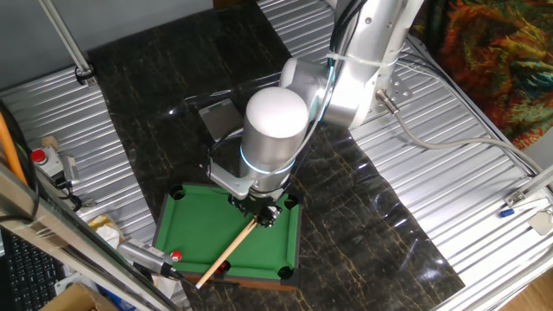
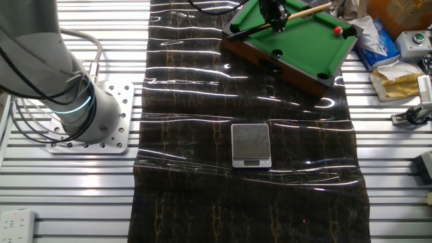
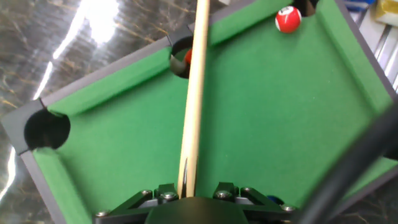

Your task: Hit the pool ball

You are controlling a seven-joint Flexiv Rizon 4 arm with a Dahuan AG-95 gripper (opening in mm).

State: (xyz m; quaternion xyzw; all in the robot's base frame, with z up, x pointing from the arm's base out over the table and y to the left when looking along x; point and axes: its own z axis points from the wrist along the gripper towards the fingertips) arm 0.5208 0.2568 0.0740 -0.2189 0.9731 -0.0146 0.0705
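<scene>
The small green toy pool table (image 1: 203,229) stands at the end of the dark mat; it also shows in the other fixed view (image 2: 307,44) and fills the hand view (image 3: 261,112). The pool ball (image 1: 176,257), bright red with a white spot, lies on the felt close to a corner pocket (image 2: 337,30) (image 3: 287,19). My gripper (image 1: 259,212) (image 2: 275,23) (image 3: 189,190) hovers over the opposite end of the table, shut on a wooden cue stick (image 1: 226,253) (image 3: 194,93). The cue runs across the felt and passes to the side of the ball, apart from it.
A reddish ball (image 3: 187,57) sits in a side pocket beside the cue. A small scale (image 2: 251,144) lies on the mat in the middle. A red push button (image 1: 39,156) and packets (image 2: 398,71) lie beyond the pool table on the metal surface.
</scene>
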